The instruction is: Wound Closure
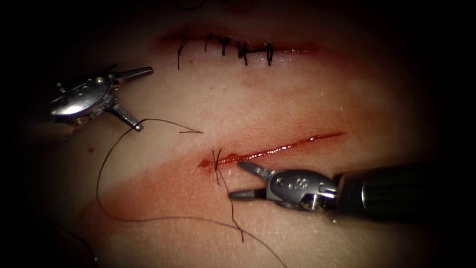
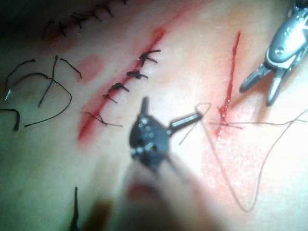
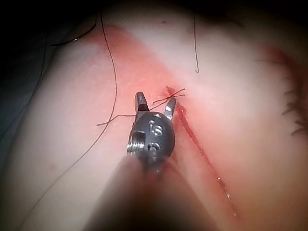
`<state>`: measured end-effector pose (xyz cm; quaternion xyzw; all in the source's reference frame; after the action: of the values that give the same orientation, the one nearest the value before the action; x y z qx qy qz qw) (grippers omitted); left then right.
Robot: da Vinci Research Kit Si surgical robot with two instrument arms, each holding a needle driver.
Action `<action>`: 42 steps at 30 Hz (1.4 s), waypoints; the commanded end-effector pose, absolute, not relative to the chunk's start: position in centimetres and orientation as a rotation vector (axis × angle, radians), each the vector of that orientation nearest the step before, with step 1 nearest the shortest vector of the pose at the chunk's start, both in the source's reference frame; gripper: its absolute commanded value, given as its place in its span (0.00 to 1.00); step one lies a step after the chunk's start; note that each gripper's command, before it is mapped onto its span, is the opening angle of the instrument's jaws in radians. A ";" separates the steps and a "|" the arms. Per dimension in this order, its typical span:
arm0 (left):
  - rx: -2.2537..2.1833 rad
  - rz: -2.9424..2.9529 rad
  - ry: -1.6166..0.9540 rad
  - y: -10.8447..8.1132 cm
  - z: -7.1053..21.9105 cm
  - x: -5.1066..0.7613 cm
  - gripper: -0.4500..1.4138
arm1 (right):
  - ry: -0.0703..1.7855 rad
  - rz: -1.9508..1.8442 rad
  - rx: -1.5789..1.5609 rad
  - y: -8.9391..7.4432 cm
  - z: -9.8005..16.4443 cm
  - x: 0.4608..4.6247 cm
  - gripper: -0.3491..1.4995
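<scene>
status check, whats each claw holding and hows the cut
Left claw open, holds nothing. Right claw open, empty. One stitch at the cut's left end, thread trailing loose.

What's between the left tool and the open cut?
In the endoscope view, bare tissue crossed by thread, running from the left tool toward the cut. Both tools' jaws are open, holding nothing.

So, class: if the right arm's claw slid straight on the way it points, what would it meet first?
Probably the dark thread stitch crossing the left end of the open red cut; the open right claw holds nothing, though its height above the pale tissue is unclear.
</scene>
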<state>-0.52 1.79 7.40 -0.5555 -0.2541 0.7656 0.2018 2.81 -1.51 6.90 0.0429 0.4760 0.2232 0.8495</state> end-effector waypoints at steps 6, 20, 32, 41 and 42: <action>-1.521 2.124 -0.716 1.4 7.9 -0.59 0.85 | 1.002 0.471 0.104 -1.6 6.8 2.87 0.99; -1.477 2.108 -0.680 1.6 7.8 -0.39 0.82 | 1.008 0.480 0.126 -1.5 6.6 3.11 0.99; -1.740 2.294 -0.488 0.9 7.6 -1.16 0.68 | 0.975 0.485 0.095 -1.5 6.7 2.62 0.97; -1.832 2.469 -0.248 0.4 7.8 -1.64 0.52 | 0.956 0.538 0.063 -1.4 6.6 2.35 0.98; -1.833 2.486 -0.229 0.4 7.9 -1.69 0.52 | 0.956 0.540 0.065 -1.4 6.6 2.34 0.99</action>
<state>-1.67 0.34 7.81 -0.5906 -0.0716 0.8035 0.0197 2.29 -1.37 6.52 0.0285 0.4542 0.2565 0.8527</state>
